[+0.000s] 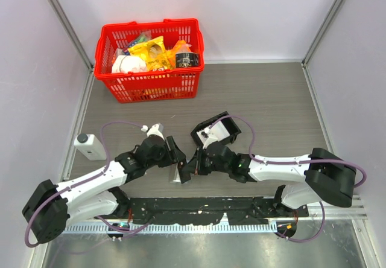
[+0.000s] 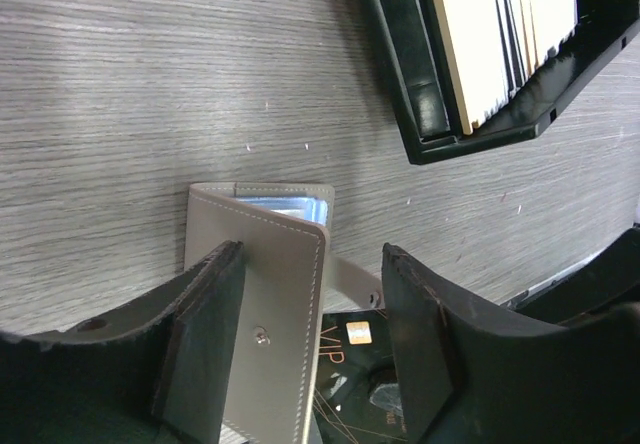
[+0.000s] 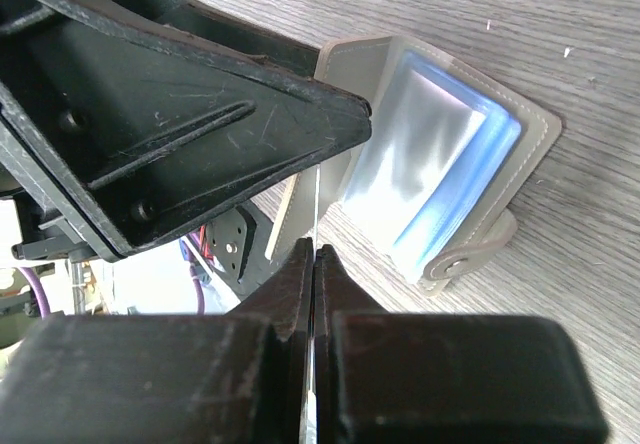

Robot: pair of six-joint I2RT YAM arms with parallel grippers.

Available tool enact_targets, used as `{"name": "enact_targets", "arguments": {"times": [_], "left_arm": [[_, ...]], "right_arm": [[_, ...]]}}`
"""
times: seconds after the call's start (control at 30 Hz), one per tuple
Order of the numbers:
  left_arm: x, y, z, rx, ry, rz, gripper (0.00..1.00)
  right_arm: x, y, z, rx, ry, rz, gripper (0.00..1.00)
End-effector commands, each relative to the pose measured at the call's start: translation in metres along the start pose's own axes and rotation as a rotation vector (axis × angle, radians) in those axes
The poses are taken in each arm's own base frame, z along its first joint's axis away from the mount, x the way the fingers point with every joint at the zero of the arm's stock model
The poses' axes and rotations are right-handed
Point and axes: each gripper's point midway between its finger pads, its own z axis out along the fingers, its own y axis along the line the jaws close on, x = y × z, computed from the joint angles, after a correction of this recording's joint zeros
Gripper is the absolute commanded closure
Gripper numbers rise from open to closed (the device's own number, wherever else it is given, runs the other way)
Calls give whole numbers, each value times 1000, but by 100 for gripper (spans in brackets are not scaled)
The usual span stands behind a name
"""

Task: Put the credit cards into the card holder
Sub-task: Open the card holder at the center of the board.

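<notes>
The right claw [image 3: 315, 256] is pinched shut on a single card [image 2: 352, 336], which is showing as little more than a thin pale line running out from between its tips. The holder [image 2: 215, 224] is lying open on the counter [image 1: 265, 99] just ahead of both arms, with its pale blue pockets [image 3: 430, 164] fanned upward.

The left claw [image 2: 310, 264] is standing open astride the holder's raised cover [image 2: 275, 314]. One finger is right against the cover and the other is apart from it, so nothing is gripped yet.

What matters is the line-up. Seen from the right wrist, the pockets are sitting ahead of the card's leading edge and off to the right, while the card's long axis is aiming at the cover rather than into a pocket mouth. The right arm is carrying the card and is the nearer one for the insertion. I'd judge it needs to swing the card across to meet a pocket opening while the left claw steadies the cover — a slip there could nudge the holder away.

The remaining cards [image 2: 490, 34] are sitting upright in a black tray [image 2: 425, 114] just beyond.
</notes>
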Motion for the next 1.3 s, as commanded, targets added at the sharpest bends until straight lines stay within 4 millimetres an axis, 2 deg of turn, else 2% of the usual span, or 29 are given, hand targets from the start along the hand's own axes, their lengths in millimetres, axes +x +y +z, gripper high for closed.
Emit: {"name": "enact_targets", "arguments": {"times": [0.0, 0.3, 0.53, 0.57, 0.67, 0.77, 0.97, 1.1, 1.27], "left_arm": [[-2, -2, -5, 14, -16, 2, 42], [5, 14, -15, -8, -18, -7, 58], [9, 18, -21, -2, -7, 6, 64], [10, 19, -21, -4, -2, 11, 62], [13, 18, -24, -2, 20, 31, 44], [15, 17, -26, 5, 31, 28, 34], [21, 13, -30, 33, 65, 24, 33], [30, 22, -29, -5, 104, 26, 35], [30, 30, -31, -32, 92, 22, 37]], "right_arm": [[-13, 28, 1, -89, -38, 8, 99], [-11, 18, 7, -46, -33, 26, 99], [-11, 21, 13, -51, -27, 23, 99], [-11, 22, 13, -54, -25, 24, 99], [-13, 26, 12, -74, -32, 28, 99], [-13, 28, 11, -80, -29, 32, 99], [-9, 33, 13, -108, -11, 43, 99], [-7, 36, 14, -131, 0, 56, 99], [-2, 39, 14, -166, 21, 84, 99]]}}
